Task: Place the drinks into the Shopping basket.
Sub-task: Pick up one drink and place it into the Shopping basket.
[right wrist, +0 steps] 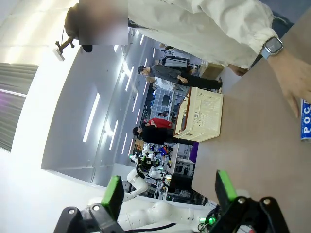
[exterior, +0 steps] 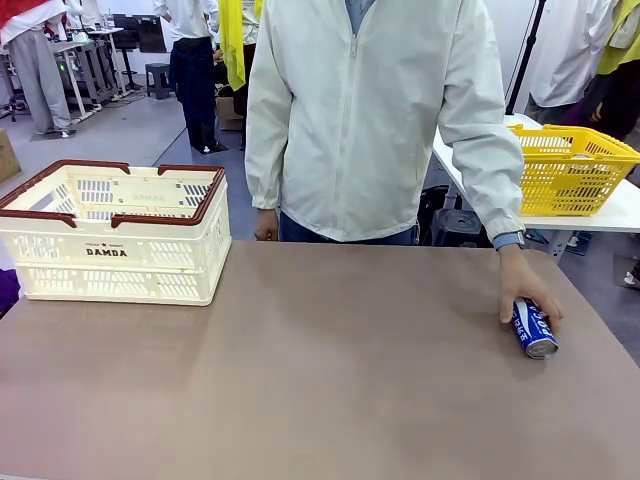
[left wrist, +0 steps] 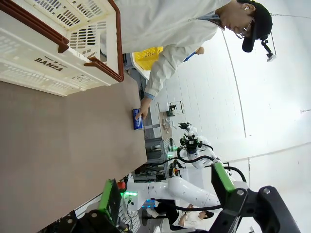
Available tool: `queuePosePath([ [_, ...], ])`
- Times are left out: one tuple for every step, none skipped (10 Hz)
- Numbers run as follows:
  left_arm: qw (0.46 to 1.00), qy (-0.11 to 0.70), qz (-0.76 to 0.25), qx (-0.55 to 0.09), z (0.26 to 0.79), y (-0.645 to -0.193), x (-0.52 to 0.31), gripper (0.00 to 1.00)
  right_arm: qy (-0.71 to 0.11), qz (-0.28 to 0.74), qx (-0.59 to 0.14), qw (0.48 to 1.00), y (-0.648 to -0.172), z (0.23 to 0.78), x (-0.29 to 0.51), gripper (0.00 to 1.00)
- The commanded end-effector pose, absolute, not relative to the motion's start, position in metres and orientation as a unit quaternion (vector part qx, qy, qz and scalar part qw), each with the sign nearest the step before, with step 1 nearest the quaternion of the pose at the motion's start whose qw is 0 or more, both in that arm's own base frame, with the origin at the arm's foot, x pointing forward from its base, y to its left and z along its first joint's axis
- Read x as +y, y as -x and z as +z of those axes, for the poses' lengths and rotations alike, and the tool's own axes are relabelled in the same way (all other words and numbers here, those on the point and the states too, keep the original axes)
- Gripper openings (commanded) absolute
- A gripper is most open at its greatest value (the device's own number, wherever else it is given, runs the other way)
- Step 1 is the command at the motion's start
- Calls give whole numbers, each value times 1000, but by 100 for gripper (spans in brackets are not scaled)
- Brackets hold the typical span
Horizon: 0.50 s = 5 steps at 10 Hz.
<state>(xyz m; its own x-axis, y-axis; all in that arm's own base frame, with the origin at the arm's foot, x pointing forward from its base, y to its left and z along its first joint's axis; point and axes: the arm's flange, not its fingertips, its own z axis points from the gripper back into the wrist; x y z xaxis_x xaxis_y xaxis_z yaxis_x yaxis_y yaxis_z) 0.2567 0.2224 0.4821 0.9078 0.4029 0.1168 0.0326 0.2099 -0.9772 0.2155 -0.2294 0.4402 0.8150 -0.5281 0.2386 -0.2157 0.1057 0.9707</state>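
Front view: The basket (exterior: 110, 268) sits on the table (exterior: 300, 390). The blue can (exterior: 534, 329) is well apart from the basket, off to its right and a bit closer to your side. The can lies flat on its side. Its long way runs from the person toward you, leaning a little to the right, with the silver top facing you. The person's hand (exterior: 522, 288) rests on its far end.

Left wrist view: Your left gripper (left wrist: 165, 191) is wide open and holds nothing. The basket (left wrist: 48, 68) is close by. The can (left wrist: 137, 119) is past the basket and well apart from it, with the hand (left wrist: 144, 109) touching it.

Right wrist view: Your right gripper (right wrist: 169, 194) is wide open too, and it is empty. The can (right wrist: 306, 124) peeks in at the picture's edge, just under the hand (right wrist: 294, 92). The basket (right wrist: 201, 116) is far off, well apart from the can.

I think your right arm is the nearer one, because the can is on the side away from the basket. You would need to close the fingers across the can's short way. The hand is on the can, so watch out for it.
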Motion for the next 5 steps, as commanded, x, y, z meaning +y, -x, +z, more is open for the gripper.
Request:
queuePosePath([
  [754,621,121,-175,485,-255,224,100,-666,-122,-276,682,-215,446,-231,100],
  [754,621,121,-175,485,-255,224,100,-659,-114,-282,688,-216,440,-229,100],
  [754,621,121,-175,485,-255,224,100,-612,-63,-261,744,-217,458,-226,100],
  [754,621,121,-175,485,-255,224,100,-615,-104,-292,725,-208,464,-257,100],
  [754,621,121,-175,485,-255,224,100,-591,-139,-315,729,-195,464,-277,100],
])
